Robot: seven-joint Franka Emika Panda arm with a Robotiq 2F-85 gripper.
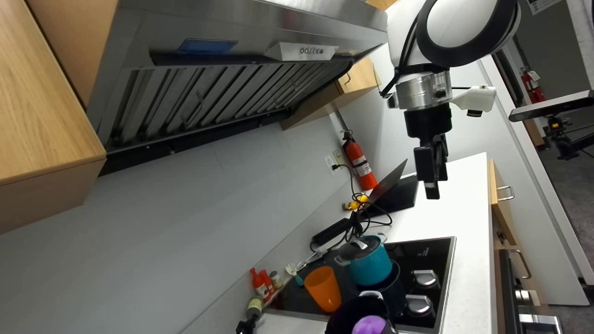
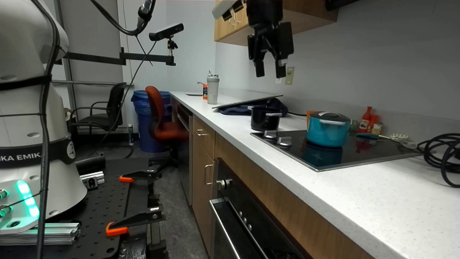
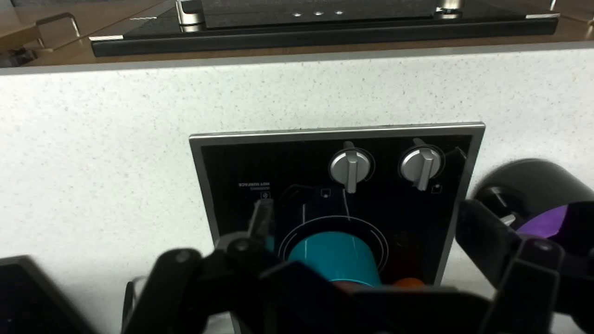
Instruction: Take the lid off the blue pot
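Note:
The teal-blue pot stands upright on the black cooktop; it shows in both exterior views. Its dark lid sits on top. My gripper is open and empty, pointing down, high above the counter and well above the pot. In the wrist view the teal-blue pot shows between the spread fingers; its top and most of the lid are hidden behind the gripper's body.
A black pot holding a purple round object stands beside the cooktop. An orange cup, small bottles and utensils lie behind. Black cables lie on the counter. A range hood hangs above.

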